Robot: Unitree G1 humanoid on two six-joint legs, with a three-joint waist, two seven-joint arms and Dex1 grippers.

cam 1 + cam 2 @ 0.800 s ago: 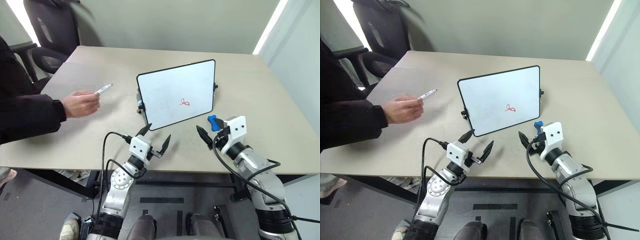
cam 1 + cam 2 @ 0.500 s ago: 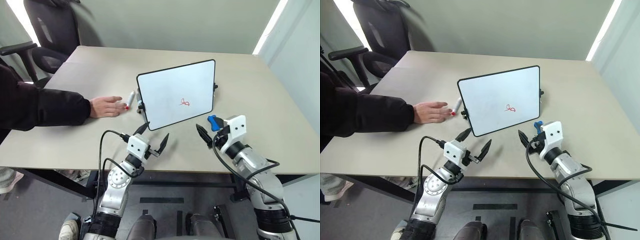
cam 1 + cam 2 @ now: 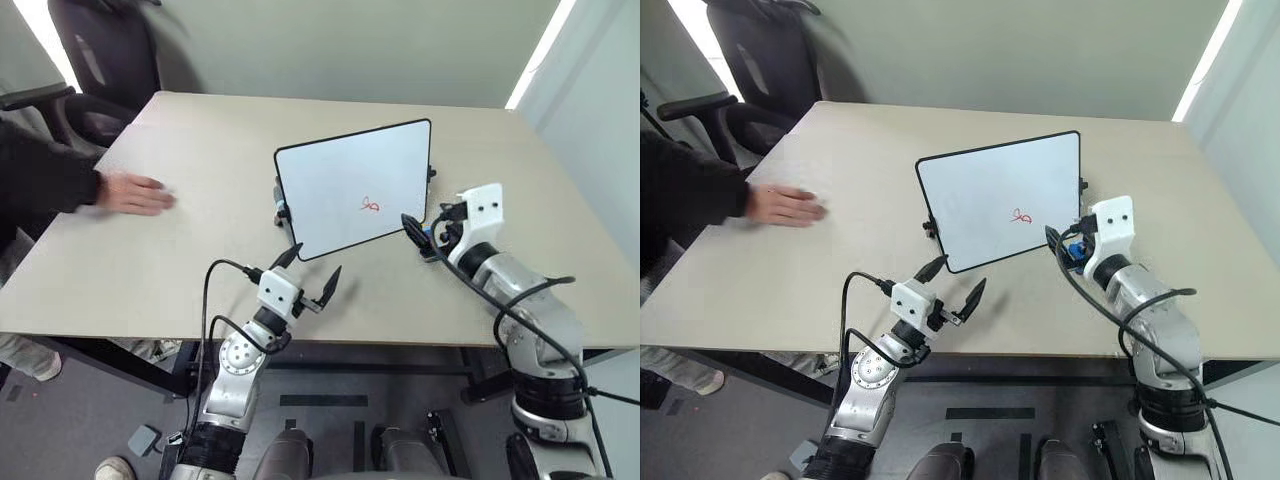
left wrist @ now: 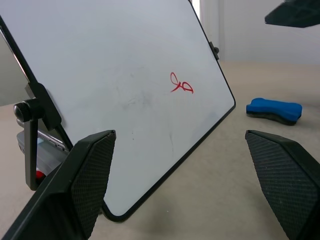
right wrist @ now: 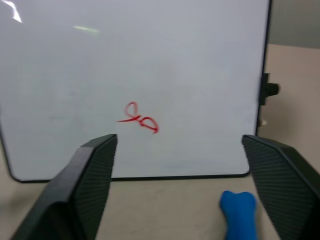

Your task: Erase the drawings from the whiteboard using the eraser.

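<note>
Your left end effector point(image 3: 313, 277) hovers low over the near tabletop point(image 3: 150, 270), fingers spread wide and empty, aimed at the whiteboard point(image 3: 350, 185). The drawings point(image 3: 370, 205) sit right of the board's centre. Your right end effector point(image 5: 175, 190) is raised, released and empty, over the eraser point(image 5: 239, 214), which is mostly hidden behind it from the head views.

No readable text in the scene.
We found no words, labels, brands or numbers anywhere; the whiteboard point(image 3: 352, 188) carried only a small red squiggle point(image 3: 369, 205), a scribble and not a letter or numeral.
</note>
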